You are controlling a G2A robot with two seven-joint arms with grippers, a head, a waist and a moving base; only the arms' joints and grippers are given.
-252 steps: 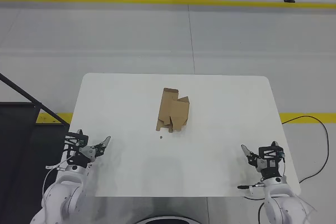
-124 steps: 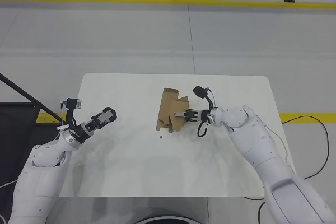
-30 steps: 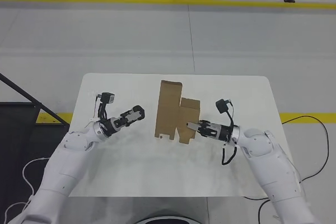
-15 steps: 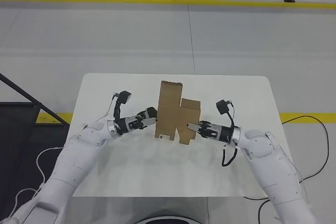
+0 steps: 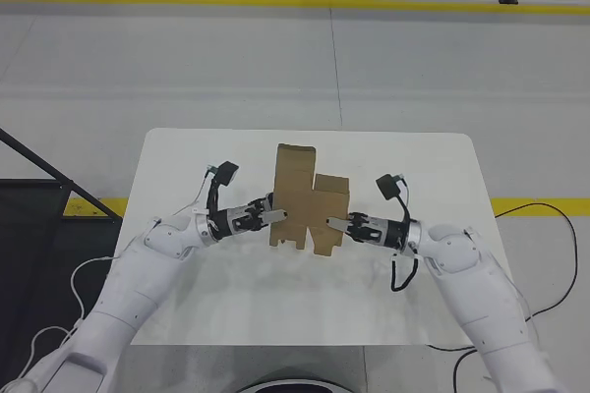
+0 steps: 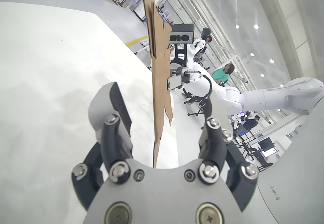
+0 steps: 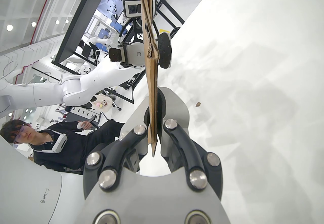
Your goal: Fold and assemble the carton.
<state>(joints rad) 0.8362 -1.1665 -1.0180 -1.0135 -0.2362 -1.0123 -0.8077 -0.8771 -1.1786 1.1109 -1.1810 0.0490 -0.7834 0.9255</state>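
The flattened brown cardboard carton [image 5: 305, 210] is held over the middle of the white rectangular table [image 5: 177, 157], with its broad face turned up toward the top camera, and it appears to be raised clear of the tabletop. In both wrist views the carton [image 6: 158, 70] is seen edge-on as a thin sheet with notched flaps.

The right gripper [image 5: 336, 222] is clamped on the carton's right edge. In the right wrist view the two fingers [image 7: 174, 106] of this gripper [image 7: 153, 106] are seen pressed together on the cardboard [image 7: 151, 75].

The left gripper [image 5: 268, 218] is placed at the carton's opposite, left edge. Its fingers [image 6: 116, 100] are spread wide apart, and the cardboard edge is seen passing between them without being touched by either pad, so nothing is gripped by this gripper [image 6: 162, 108].

A small brown scrap [image 7: 198, 104] is seen lying on the tabletop, near the right gripper.
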